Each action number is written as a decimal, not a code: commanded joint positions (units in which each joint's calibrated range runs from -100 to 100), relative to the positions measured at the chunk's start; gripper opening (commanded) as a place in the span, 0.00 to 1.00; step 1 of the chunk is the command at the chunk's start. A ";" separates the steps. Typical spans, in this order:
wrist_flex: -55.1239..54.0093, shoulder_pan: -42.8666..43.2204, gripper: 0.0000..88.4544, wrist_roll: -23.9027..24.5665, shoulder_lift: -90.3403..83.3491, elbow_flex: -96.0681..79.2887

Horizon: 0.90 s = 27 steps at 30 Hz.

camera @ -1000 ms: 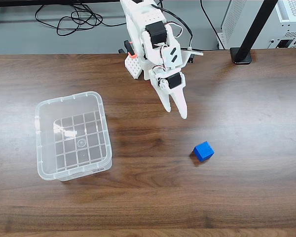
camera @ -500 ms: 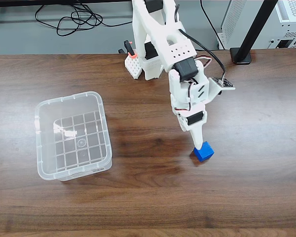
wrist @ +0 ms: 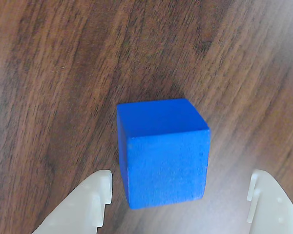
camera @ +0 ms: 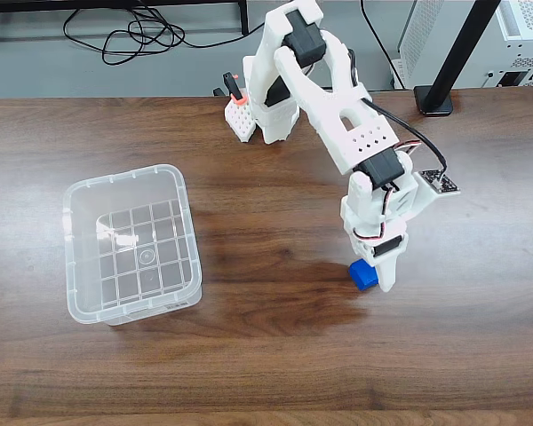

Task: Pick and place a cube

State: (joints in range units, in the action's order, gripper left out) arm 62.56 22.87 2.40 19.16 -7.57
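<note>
On the table (camera: 249,355): one cube (camera: 364,277), one bin (camera: 131,244), one arm (camera: 338,124). Gripper (wrist: 178,192) spread wide in the wrist view, holding nothing, clear wood showing between each fingertip (wrist: 98,190) and the cube (wrist: 163,151). Cube resting flat on the wood, sitting between the two tips, nearer the left one, untouched by either. From the fixed view, gripper (camera: 379,280) lowered right over the cube, partly covering its right side. Cube well apart from the bin, off to its right, near mid-table.
</note>
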 commanded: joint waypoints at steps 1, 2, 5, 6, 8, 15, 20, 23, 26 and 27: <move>0.58 -0.55 0.31 0.13 2.64 7.34; 0.75 -0.55 0.31 0.08 3.30 7.43; 0.75 -0.40 0.30 0.13 4.87 7.43; 0.75 -0.40 0.30 0.13 5.20 7.43; 0.75 -0.62 0.25 -0.02 5.53 7.43; 0.92 -0.77 0.19 -0.29 4.87 7.70; 7.32 -3.12 0.19 -0.34 1.41 13.44; 12.36 -6.50 0.19 -0.39 -2.31 19.99; 16.96 -10.76 0.19 -1.61 -6.11 26.10; 18.84 -12.37 0.19 -1.82 -7.43 27.71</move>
State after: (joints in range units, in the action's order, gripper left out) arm 74.42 17.24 2.14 23.55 7.30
